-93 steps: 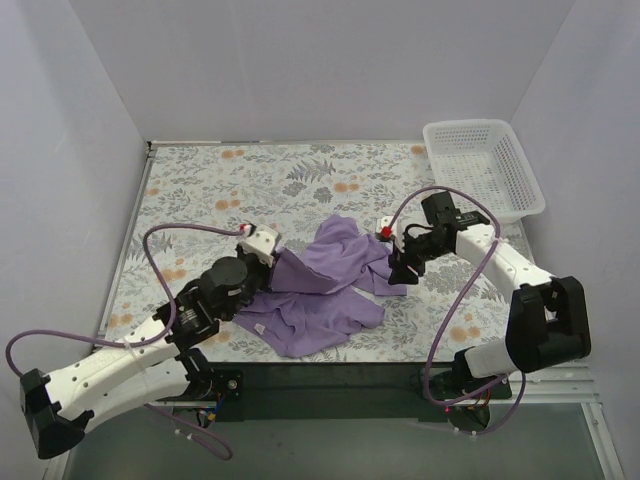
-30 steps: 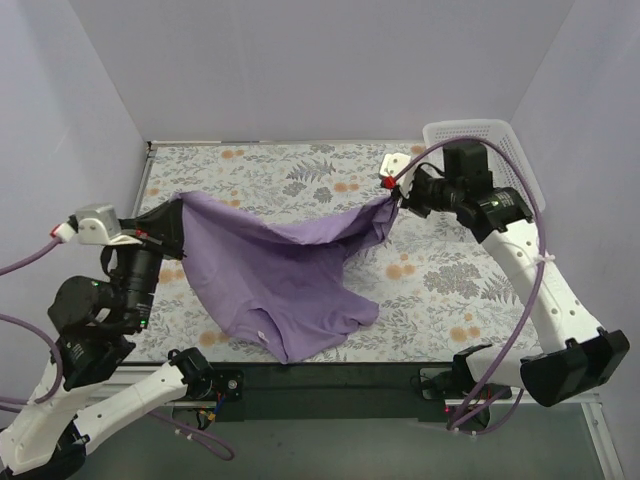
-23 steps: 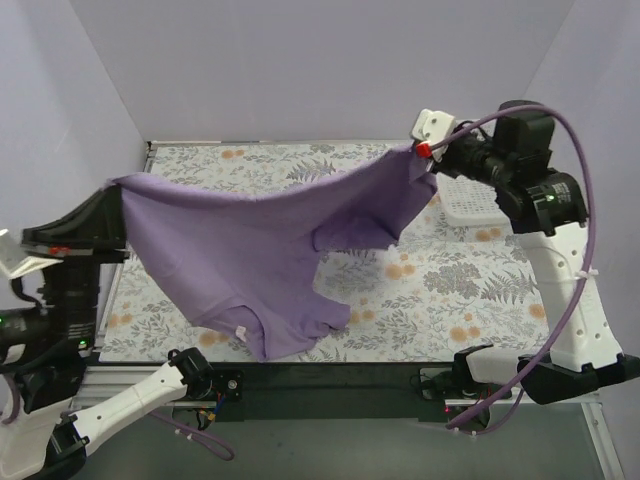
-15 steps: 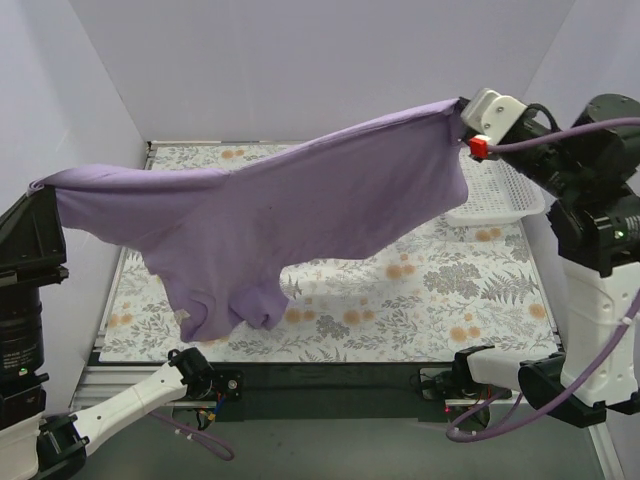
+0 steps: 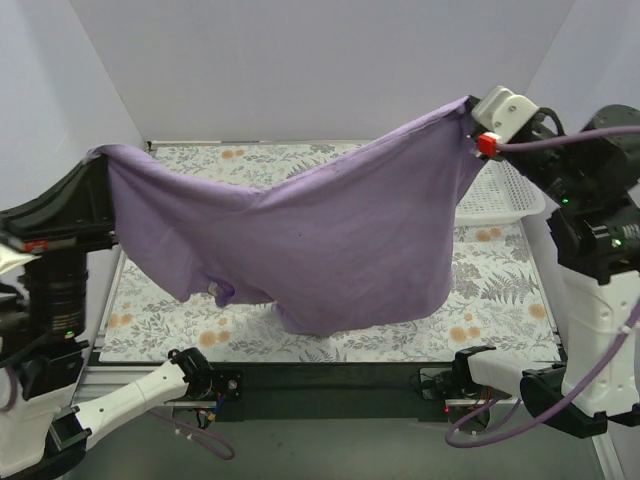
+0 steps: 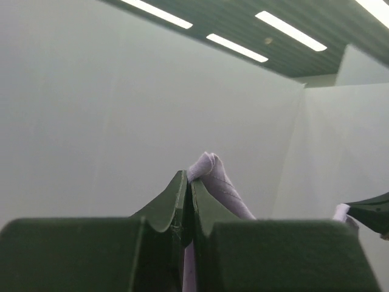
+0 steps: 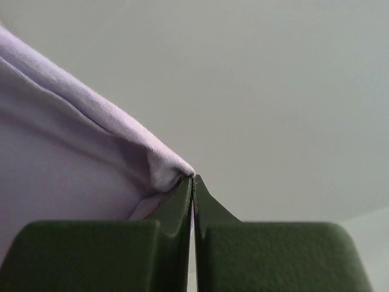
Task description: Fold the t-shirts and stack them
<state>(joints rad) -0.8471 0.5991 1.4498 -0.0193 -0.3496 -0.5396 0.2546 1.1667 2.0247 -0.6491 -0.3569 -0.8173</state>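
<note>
One lavender t-shirt [image 5: 320,230] hangs spread in the air above the table, stretched between both arms. My left gripper [image 5: 95,158] is shut on its left corner, high at the left wall; in the left wrist view purple cloth [image 6: 213,179] pokes out past the pinched fingertips [image 6: 178,185]. At the upper right my right gripper [image 5: 468,104] is shut on the other corner, and the right wrist view shows a hem fold [image 7: 121,152] clamped between its fingers [image 7: 182,191]. The shirt's lower edge hangs near the front of the table, and its neck opening [image 5: 222,291] shows at the lower left.
A white lattice basket [image 5: 500,190] stands at the back right, partly hidden behind the shirt and the right arm. The floral tabletop [image 5: 500,290] shows to the right and at the back. White walls close in on the left, back and right.
Both grippers have risen from table height with the shirt and pulled it wide apart. In the last half second the left corner rose further and the cloth swung down to hang broad.
</note>
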